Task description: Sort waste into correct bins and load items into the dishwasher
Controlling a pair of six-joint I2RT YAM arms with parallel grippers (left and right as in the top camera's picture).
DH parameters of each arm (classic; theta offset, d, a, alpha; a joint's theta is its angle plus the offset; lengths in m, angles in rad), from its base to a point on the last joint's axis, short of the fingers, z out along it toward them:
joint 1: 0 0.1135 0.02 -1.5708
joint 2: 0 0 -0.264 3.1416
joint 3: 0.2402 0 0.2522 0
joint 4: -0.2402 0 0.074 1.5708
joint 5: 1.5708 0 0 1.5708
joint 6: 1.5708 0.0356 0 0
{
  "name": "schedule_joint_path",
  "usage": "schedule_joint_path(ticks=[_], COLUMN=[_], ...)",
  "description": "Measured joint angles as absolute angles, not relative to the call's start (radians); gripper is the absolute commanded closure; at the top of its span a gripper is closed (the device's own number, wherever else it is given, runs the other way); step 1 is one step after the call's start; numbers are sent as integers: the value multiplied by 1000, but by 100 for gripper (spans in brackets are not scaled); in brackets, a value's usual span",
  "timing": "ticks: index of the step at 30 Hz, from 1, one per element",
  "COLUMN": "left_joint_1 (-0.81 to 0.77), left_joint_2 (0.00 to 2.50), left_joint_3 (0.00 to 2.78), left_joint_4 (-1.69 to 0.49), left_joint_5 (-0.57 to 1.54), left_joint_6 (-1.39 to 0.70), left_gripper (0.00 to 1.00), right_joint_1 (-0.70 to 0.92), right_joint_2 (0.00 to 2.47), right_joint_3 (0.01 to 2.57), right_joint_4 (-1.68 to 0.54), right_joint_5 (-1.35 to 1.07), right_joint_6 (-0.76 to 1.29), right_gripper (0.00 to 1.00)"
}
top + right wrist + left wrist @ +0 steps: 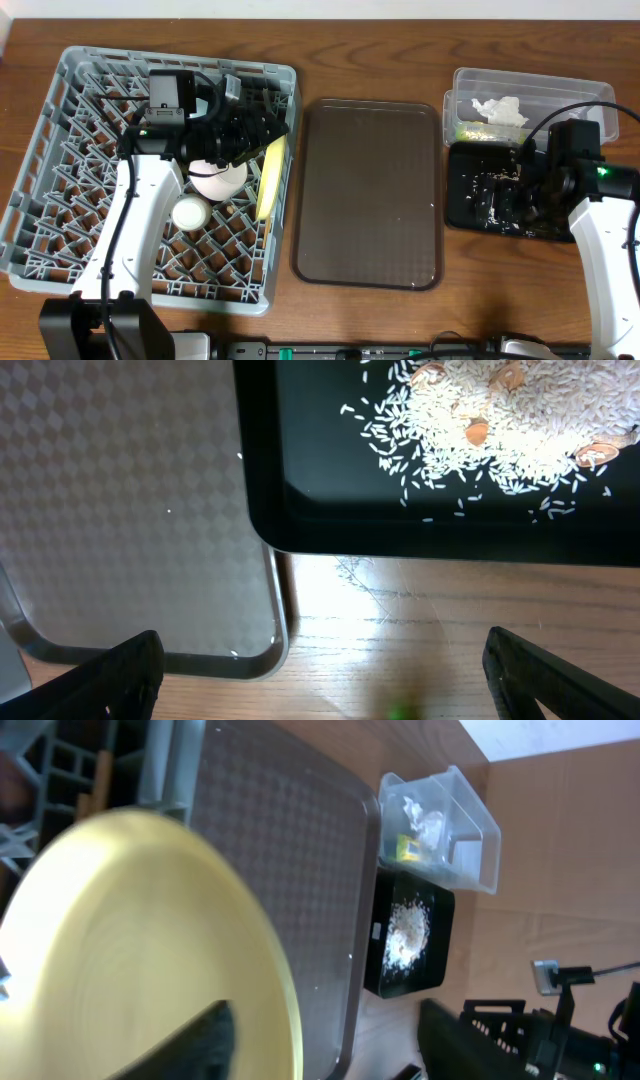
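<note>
The pale-yellow plate point(271, 175) stands on edge in the grey dish rack point(60, 170) near its right wall. It fills the lower left of the left wrist view point(130, 940). My left gripper point(262, 130) point(320, 1040) is open, its fingers wide apart on either side of the plate's rim. A white bowl point(217, 180) and a smaller pale bowl point(189, 213) sit in the rack under the left arm. My right gripper point(520, 195) point(320, 680) is open and empty over the black tray point(460, 215) point(330, 510), which holds crumbs point(500, 420). The clear tub point(590, 95) holds the tissue point(500, 110) and the wrapper point(468, 130).
The brown serving tray point(370, 190) point(110, 490) lies between the rack and the two bins, with nothing on it. A strip of bare wooden table point(400, 620) runs between its corner and the black tray's near edge.
</note>
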State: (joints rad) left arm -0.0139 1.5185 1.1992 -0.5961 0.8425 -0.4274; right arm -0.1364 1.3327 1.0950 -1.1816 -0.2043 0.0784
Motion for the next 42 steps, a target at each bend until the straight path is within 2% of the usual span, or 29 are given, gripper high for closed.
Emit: schedule_joint_path(ticks=[13, 19, 30, 34, 42], left_joint_1=[-14, -38, -58, -58, -58], left_joint_2=[1444, 1278, 1073, 953, 663], left_joint_3=[1199, 1199, 1199, 1198, 1198], left_joint_4=[-601, -710, -1173, -1186, -1174], left_joint_5=[779, 605, 166, 52, -11], left_joint_6=[-364, -270, -197, -189, -157], left_gripper=[13, 13, 12, 12, 12], right_joint_1=[-136, -136, -136, -136, -136], right_joint_2=[1333, 1333, 1332, 1332, 1332], right_joint_3=[1095, 1095, 1097, 1097, 1097], right_joint_4=[-1182, -1182, -1182, -1182, -1182], right_joint_5=[-204, -205, -204, -204, -205], right_joint_6=[79, 78, 78, 78, 78], right_gripper=[1, 1, 1, 1, 1])
